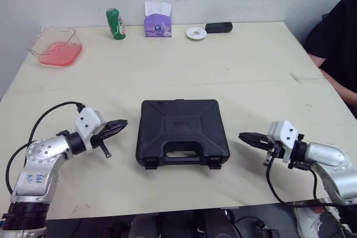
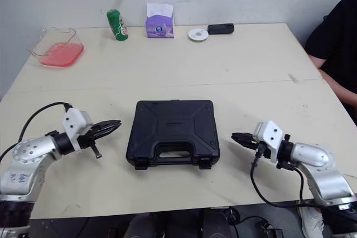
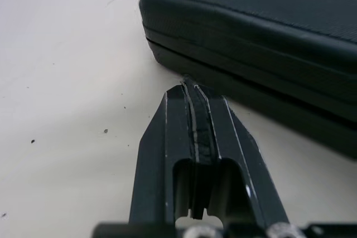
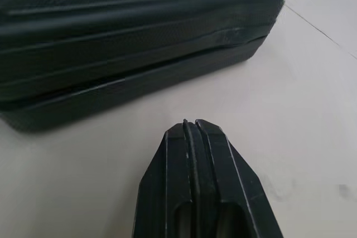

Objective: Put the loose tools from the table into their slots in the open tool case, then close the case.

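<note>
The black tool case (image 1: 183, 132) lies closed and flat in the middle of the table, handle and latches toward me. My left gripper (image 1: 121, 125) is shut and empty, its tip a short way off the case's left side. My right gripper (image 1: 245, 137) is shut and empty too, pointing at the case's right side with a small gap. In the left wrist view the pressed-together fingers (image 3: 196, 126) almost reach the case's edge (image 3: 234, 59). The right wrist view has the shut fingers (image 4: 192, 160) short of the case's side (image 4: 128, 65).
At the back of the table stand a clear container with pink contents (image 1: 56, 47), a green can (image 1: 115, 24), a purple tissue box (image 1: 158, 19), a small white disc (image 1: 196, 33) and a black device (image 1: 218, 27). A person in black (image 1: 337, 37) sits at the right edge.
</note>
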